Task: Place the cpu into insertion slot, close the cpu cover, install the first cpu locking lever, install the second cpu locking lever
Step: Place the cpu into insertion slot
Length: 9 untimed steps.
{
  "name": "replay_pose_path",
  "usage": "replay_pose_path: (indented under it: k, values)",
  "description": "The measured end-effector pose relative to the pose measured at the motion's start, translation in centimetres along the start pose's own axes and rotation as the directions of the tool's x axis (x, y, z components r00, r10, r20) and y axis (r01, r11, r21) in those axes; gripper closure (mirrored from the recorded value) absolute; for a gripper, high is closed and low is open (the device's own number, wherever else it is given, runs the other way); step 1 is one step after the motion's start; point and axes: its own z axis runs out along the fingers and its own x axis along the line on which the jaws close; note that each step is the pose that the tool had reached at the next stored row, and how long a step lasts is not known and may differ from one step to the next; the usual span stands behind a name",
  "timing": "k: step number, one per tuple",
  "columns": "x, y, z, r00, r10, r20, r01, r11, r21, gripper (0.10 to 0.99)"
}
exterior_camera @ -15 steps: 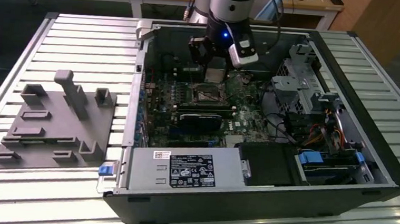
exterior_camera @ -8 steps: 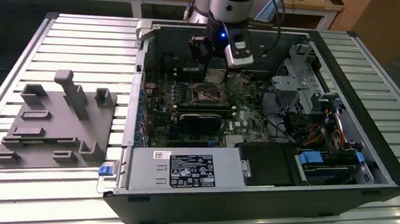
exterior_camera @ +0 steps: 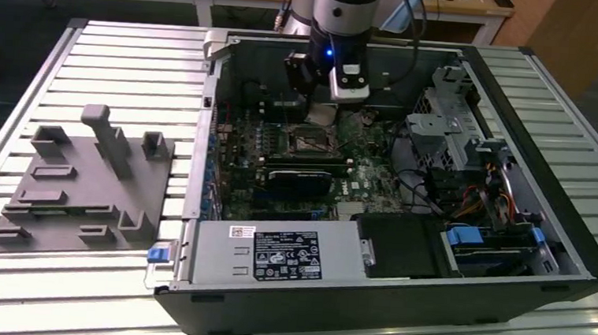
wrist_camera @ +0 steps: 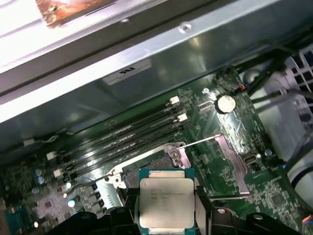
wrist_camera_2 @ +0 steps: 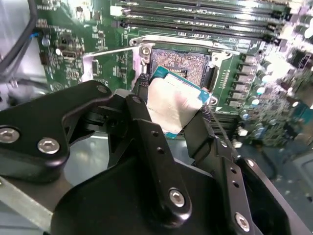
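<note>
Cpu [wrist_camera_2: 176, 106], a flat silvery square chip, is clamped by the black gripper [wrist_camera_2: 173, 99] near the open grey socket [wrist_camera_2: 182, 62]; it should be kept level, corners lined up.

cpu [wrist_camera: 165, 200] top is dull silvery metal, pincer [wrist_camera_2: 173, 103] matt black, board [wrist_camera_2: 68, 54] glossy green, counter [exterior_camera: 126, 68] ribbed bare metal.

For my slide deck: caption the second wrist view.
Gripper holding the cpu by its edges over the open insertion slot on the motherboard.
</note>
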Motion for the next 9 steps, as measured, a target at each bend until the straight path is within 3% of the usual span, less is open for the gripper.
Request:
replay_pose_path:
  k: [4,9]
  values:
    - [0.00,-0.01,0.19,0.9974,0.072,0.0061,-0.072,0.9974,-0.001,0.545]
    - [-0.01,-0.04,0.47,0.9877,0.156,0.0131,-0.156,0.9878,-0.003,0.545]
